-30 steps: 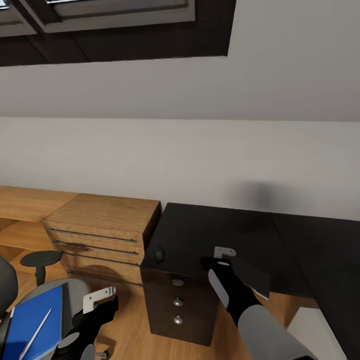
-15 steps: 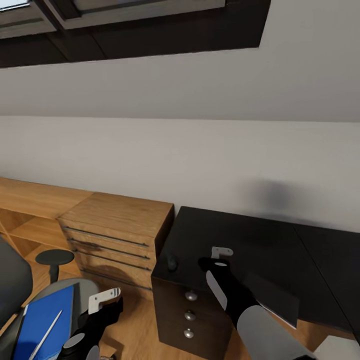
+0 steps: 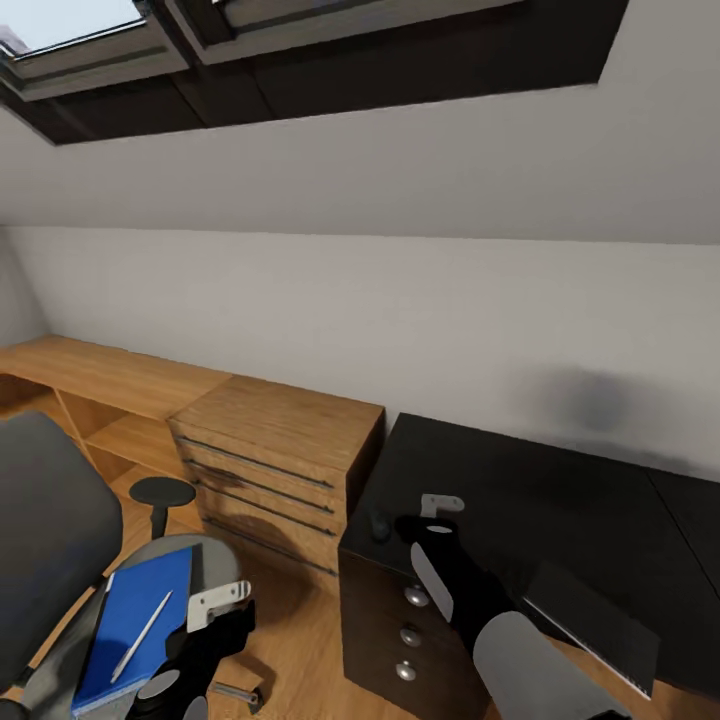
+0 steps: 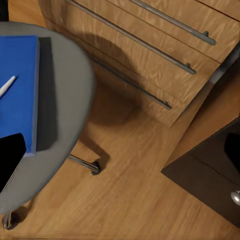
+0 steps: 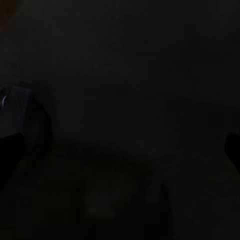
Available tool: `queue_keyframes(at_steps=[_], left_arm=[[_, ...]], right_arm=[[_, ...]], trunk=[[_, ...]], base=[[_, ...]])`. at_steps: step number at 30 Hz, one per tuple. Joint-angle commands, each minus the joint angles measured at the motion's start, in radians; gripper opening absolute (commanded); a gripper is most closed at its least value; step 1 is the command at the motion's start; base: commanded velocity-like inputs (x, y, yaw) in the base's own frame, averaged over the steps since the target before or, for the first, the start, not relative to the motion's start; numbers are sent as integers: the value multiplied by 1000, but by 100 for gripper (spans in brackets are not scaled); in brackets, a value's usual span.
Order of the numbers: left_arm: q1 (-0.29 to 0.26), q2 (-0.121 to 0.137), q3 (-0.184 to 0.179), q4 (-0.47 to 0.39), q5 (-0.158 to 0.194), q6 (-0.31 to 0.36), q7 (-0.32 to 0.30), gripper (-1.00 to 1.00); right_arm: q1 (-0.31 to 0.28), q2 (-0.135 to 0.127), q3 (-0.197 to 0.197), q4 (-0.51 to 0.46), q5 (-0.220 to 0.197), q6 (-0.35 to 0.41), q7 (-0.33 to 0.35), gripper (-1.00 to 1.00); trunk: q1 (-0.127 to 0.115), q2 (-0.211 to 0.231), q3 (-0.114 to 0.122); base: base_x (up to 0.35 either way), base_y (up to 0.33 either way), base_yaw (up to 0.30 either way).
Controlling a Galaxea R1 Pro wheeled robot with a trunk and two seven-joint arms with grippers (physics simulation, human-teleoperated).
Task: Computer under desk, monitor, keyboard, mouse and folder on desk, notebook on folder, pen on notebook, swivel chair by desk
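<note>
On the folder (image 3: 130, 620), the pen (image 3: 141, 636) lies lengthwise, tip toward the wall.

Camera swung left, swivel chair (image 3: 55, 520) and folder (image 3: 135, 620) more in view

The swivel chair (image 3: 50, 520) runs off the head view's edge. The right wrist view is almost wholly dark, but the right gripper's (image 3: 440, 508) jaw is visibly open.

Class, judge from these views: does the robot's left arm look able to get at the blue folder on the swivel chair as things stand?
Probably yes. The left gripper hangs beside the folder on the swivel chair seat, nothing between them; only the pen lies on top.
</note>
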Motion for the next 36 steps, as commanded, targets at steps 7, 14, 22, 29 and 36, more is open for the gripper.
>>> queue_keyframes(at_steps=[7,14,22,29,36], left_arm=[[0,-1,-3,-1,10,2,10,100],[0,-1,-3,-1,10,2,10,100],[0,-1,-3,-1,10,1,8,100],[0,-1,-3,-1,11,2,8,100],[0,-1,-3,-1,12,1,8,100]], right_arm=[[-1,0,4,-1,-5,5,-7,100],[-1,0,5,-1,-5,6,-7,100],[-1,0,3,-1,-4,5,-9,100],[-1,0,2,-1,-2,8,-9,100],[-1,0,1,1,0,7,-10,100]], trunk=[[0,-1,-3],[0,-1,-3],[0,-1,-3],[0,-1,-3],[0,-1,-3]], base=[[0,0,263],[0,0,259],[52,0,146],[130,0,7],[16,0,0]])
